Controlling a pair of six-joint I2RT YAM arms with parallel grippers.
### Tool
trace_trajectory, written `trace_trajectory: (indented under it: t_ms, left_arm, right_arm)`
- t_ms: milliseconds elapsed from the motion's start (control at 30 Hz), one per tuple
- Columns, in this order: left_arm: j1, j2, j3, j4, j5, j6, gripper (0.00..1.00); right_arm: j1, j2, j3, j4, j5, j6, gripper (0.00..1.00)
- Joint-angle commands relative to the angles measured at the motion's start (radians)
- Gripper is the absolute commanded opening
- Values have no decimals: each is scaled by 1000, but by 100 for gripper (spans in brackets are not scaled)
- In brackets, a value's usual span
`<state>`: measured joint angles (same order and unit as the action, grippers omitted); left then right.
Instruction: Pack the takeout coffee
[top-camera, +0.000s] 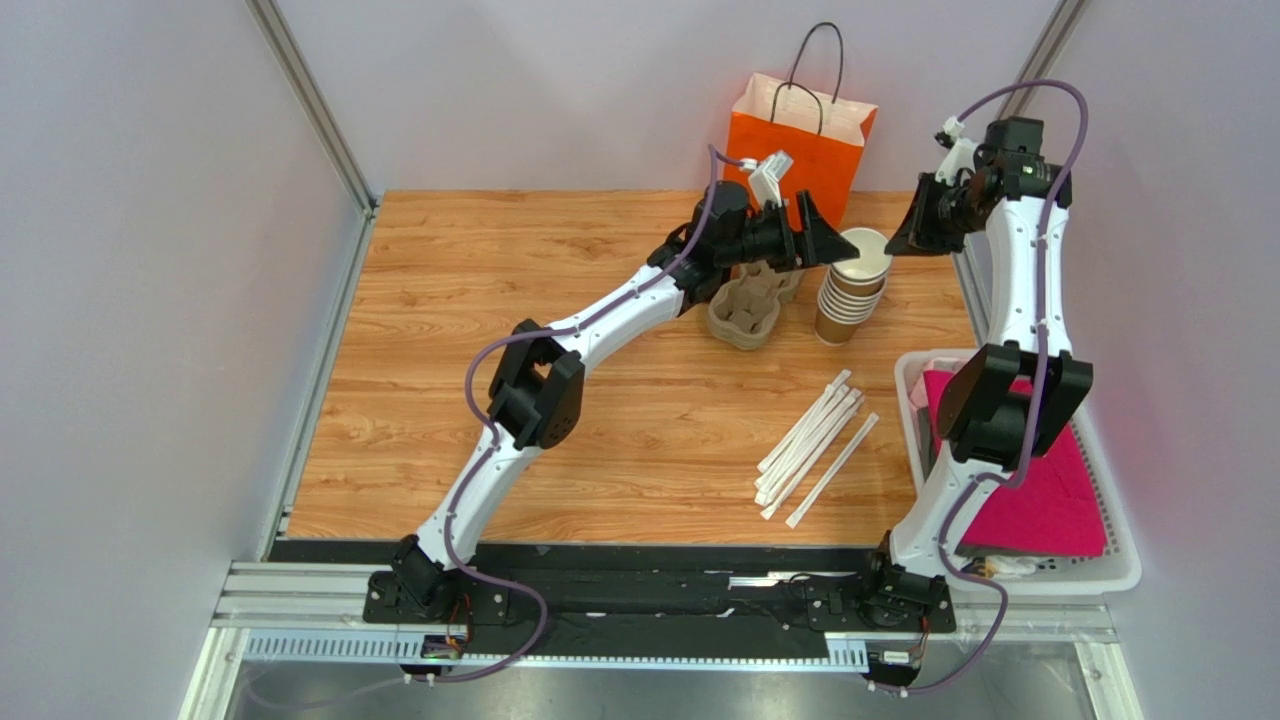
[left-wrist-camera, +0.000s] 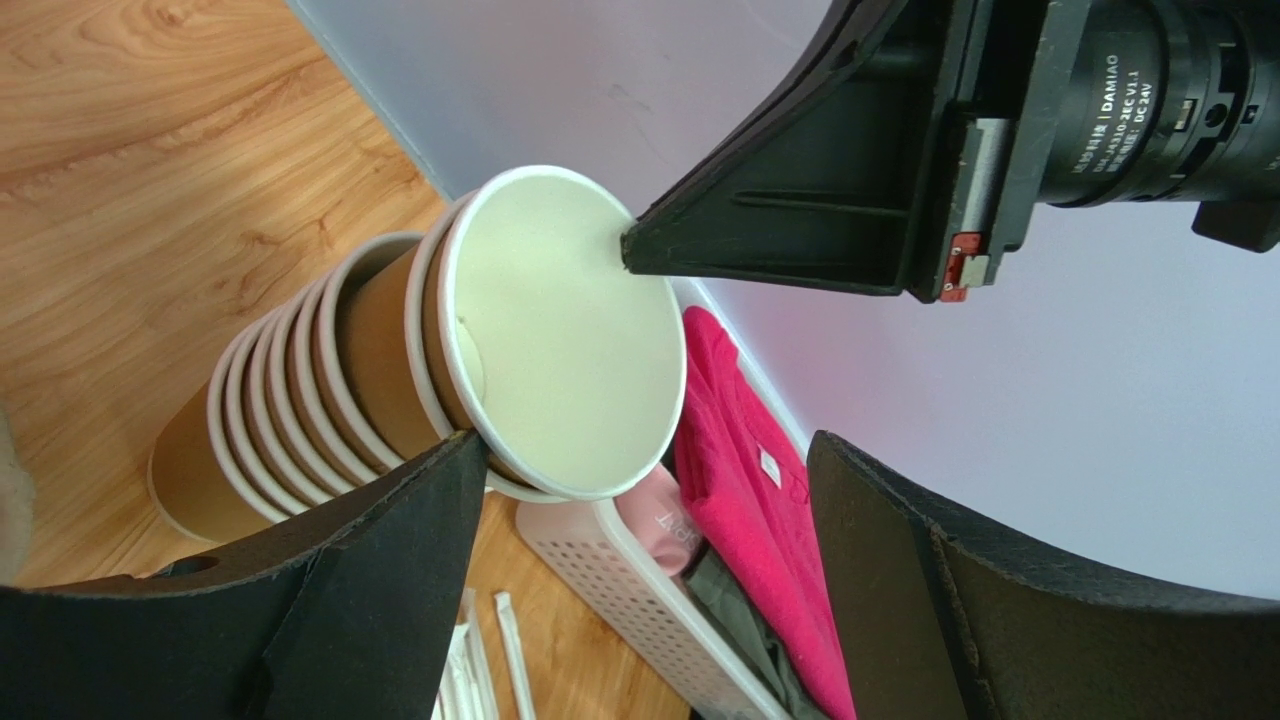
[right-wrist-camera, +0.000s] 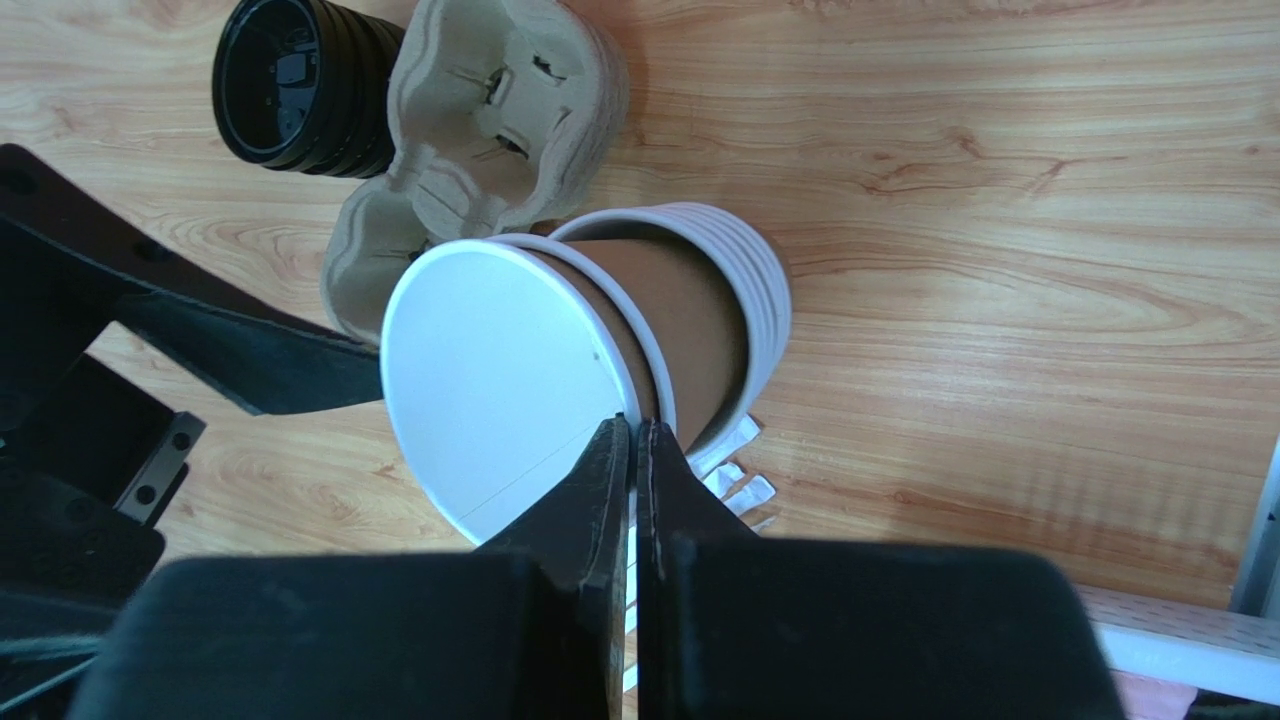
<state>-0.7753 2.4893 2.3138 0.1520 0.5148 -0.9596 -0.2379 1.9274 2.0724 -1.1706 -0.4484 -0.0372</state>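
One top cup (right-wrist-camera: 496, 393) (by rim) in right gripper (right-wrist-camera: 633, 435)

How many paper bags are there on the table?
1. The orange bag stands at the far edge of the table, behind the cups. I see no other.

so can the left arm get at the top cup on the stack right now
Probably yes: the left claw is open and the top cup sits just ahead, in line with its gap, with nothing in the way. The right claw pinches only its rim, leaving the brown wall free.
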Motion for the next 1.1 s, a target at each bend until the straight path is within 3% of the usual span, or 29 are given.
trace_trajectory:
  t_ms: [0, 633, 1067]
  left_arm:
    - [-18, 16, -2, 12, -6, 13, 88]
    - [-16, -24, 33, 26, 17, 41, 85]
    - [-13, -239, 42, -61, 62, 180, 99]
  right_arm:
    - [-17, -16, 26, 25, -110, 31, 0]
    - [-69, -31, 58, 31, -179, 46, 0]
    - [-175, -194, 54, 126, -397, 95, 0]
